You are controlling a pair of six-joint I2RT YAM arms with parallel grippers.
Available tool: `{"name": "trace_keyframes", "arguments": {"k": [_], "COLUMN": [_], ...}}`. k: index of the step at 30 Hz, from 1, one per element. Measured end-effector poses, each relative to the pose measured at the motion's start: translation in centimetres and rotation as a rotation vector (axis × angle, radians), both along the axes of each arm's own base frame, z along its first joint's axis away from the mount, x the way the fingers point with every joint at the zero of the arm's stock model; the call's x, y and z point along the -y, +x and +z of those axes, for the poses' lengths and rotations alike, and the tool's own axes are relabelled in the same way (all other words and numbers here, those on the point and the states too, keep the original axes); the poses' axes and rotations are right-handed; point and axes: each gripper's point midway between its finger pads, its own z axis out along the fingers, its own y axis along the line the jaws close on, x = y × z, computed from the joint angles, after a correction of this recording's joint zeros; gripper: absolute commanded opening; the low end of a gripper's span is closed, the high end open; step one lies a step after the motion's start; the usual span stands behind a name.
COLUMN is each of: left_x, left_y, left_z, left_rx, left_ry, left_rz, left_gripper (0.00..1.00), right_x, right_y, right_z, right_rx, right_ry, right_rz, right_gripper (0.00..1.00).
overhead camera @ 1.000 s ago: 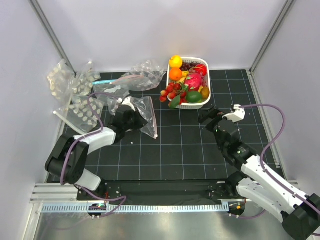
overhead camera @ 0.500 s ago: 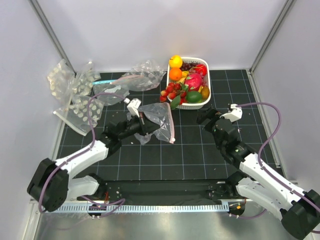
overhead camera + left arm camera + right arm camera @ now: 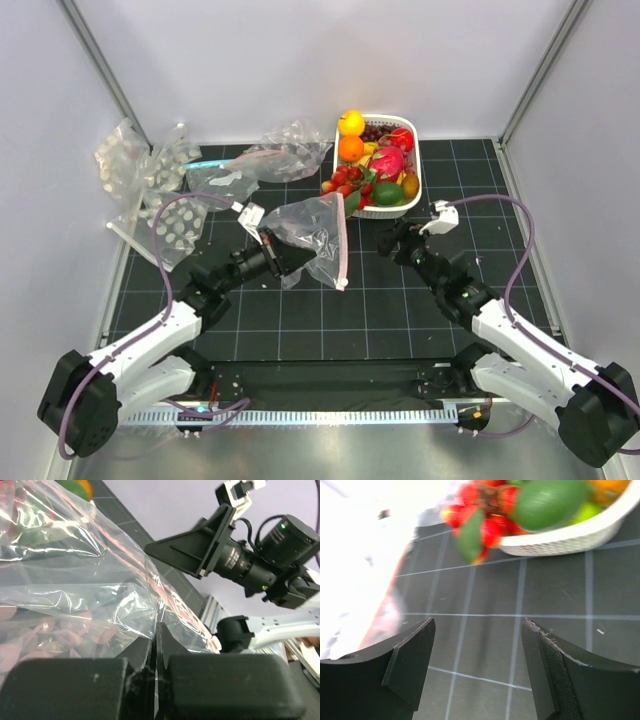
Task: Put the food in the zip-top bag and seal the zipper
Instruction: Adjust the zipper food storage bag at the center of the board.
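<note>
My left gripper (image 3: 280, 257) is shut on a corner of the zip-top bag (image 3: 315, 225) and holds it up off the mat left of centre. The bag is clear; its pinkish-red zipper (image 3: 343, 250) hangs down its right edge. In the left wrist view the jaws (image 3: 156, 630) pinch the film of the bag (image 3: 75, 580). My right gripper (image 3: 386, 240) is open and empty, just right of the bag. The strawberries (image 3: 343, 183), dragon fruit (image 3: 388, 162) and a green leafy piece (image 3: 350, 203) lie in the white basket. The right wrist view shows the strawberries (image 3: 490, 505) ahead of its open gripper (image 3: 477, 624).
The white basket (image 3: 413, 190) at the back centre also holds orange, yellow and green fruits. Dotted clear bags (image 3: 165, 225) lie at the left, and plain crumpled bags (image 3: 280, 155) at the back. Side walls stand close on both sides.
My left arm has lifted the bag and carried it right, toward the middle. My right gripper has moved left toward the bag and stays open.
</note>
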Motion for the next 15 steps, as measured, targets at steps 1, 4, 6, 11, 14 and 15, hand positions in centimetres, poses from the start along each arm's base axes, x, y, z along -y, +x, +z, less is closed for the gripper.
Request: {"name": "trace_keyframes", "arguments": {"k": [1,4,6,11,14,15], "left_x": [0.2,0.9,1.3,1.8,1.7,1.7], "left_y": [-0.2,-0.8,-1.2,-2.0,-2.3,-2.4], "left_z": [0.1,0.3,0.3,0.9,1.5,1.6], "left_rx": [0.003,0.005,0.002,0.013,0.031,0.039], "left_ry": [-0.010,-0.041,-0.058,-0.095,-0.113,-0.118], "left_rz": [-0.019,-0.078,-0.117,-0.175,-0.187,-0.187], "left_gripper": [0.00,0.00,0.00,0.00,0.00,0.00], "right_x": [-0.5,-1.8,-2.5,-4.3,-4.9,-5.1], "right_y": [-0.1,-0.3,-0.5,-0.9,-1.1,-1.2], "right_z": [0.4,1.4,1.8,1.7,1.4,1.5], "right_rx": [0.013,0.051,0.065,0.065,0.057,0.059], "right_ry": [0.009,0.033,0.044,0.056,0.059,0.062], "right_rz": [0.026,0.101,0.142,0.241,0.277,0.289], "right_gripper": [0.76,0.74,0.73,0.71,0.71,0.71]}}
